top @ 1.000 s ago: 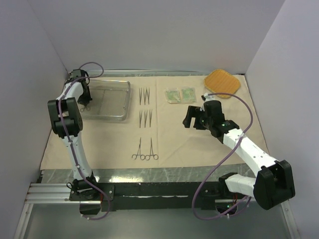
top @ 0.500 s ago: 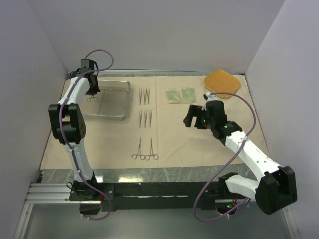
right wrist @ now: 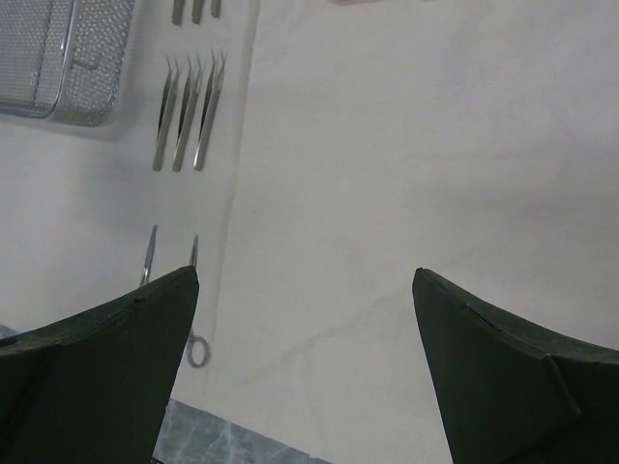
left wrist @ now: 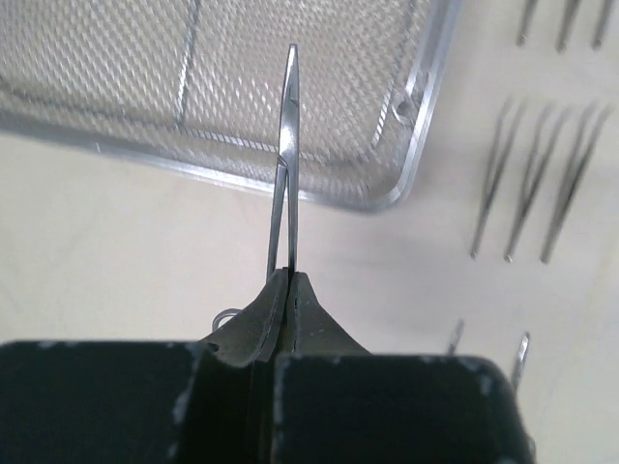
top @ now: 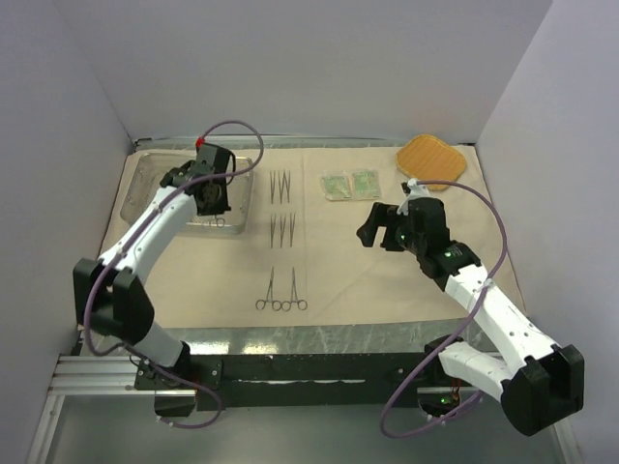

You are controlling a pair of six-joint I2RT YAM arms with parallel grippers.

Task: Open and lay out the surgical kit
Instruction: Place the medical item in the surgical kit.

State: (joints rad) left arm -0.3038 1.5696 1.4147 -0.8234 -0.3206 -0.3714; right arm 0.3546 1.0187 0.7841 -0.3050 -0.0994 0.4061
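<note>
The beige wrapping cloth (top: 387,280) lies spread over the table. On it are the steel mesh tray (top: 145,184), two sets of tweezers (top: 280,184) (top: 283,228), a pair of ring-handled forceps (top: 281,292) and two green-white packets (top: 336,186) (top: 365,182). My left gripper (top: 214,205) hangs over the tray's near right corner, shut on another forceps (left wrist: 288,145), whose tips point at the tray (left wrist: 416,116). My right gripper (top: 372,227) is open and holds nothing, above bare cloth (right wrist: 387,145) right of the tweezers (right wrist: 189,111).
An orange woven pad (top: 431,159) sits at the cloth's far right corner. Grey walls close in the left, back and right sides. A marbled strip and the black arm rail (top: 309,367) run along the near edge.
The left arm has swung right from the tray's far left side to its near right corner, carrying the forceps. The right arm has barely shifted.
</note>
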